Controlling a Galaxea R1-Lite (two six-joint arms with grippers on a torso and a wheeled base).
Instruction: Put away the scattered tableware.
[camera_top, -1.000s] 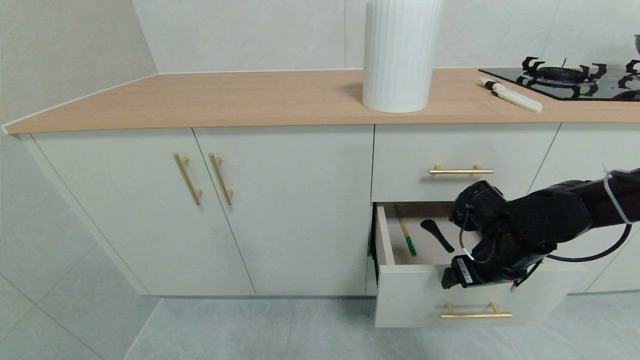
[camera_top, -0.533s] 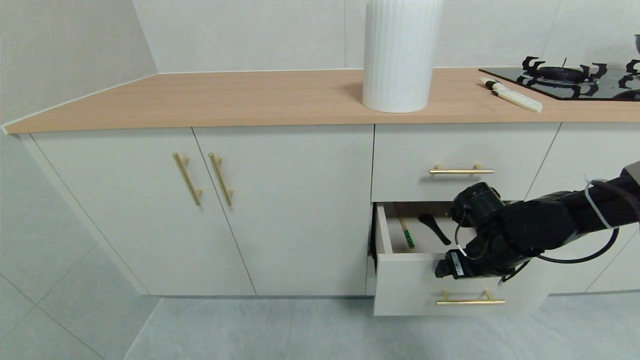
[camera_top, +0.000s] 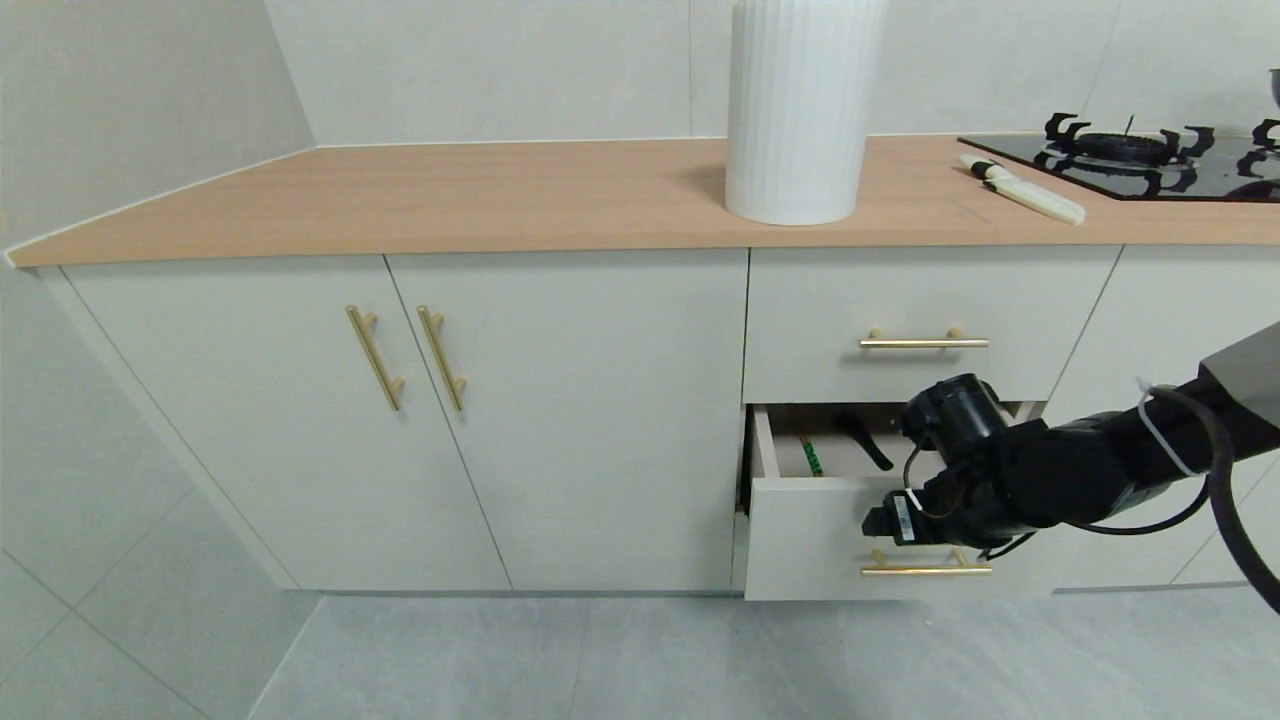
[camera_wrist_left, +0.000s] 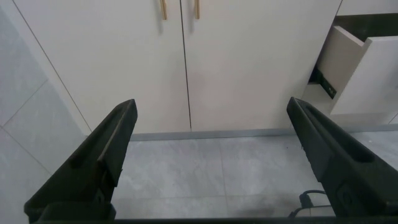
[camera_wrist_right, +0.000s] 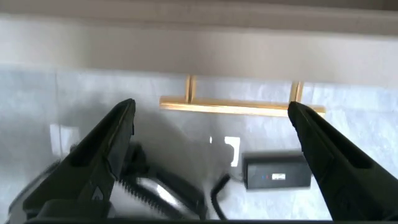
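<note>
The lower drawer of the white cabinet stands partly open. Inside it lie chopsticks with a green end and a black spoon. My right gripper rests against the drawer front, just above its gold handle. In the right wrist view this gripper is open, and the gold handle lies across the gap between its fingers. A white-handled knife lies on the wooden counter beside the stove. My left gripper hangs open above the floor, holding nothing.
A tall white ribbed cylinder stands on the counter. A black gas stove is at the far right. The upper drawer is shut. Double cabinet doors to the left are shut. Grey tiled floor lies below.
The lower drawer has slid well back into the cabinet, and my right gripper has moved in with its front. Less of the chopsticks and spoon shows.
</note>
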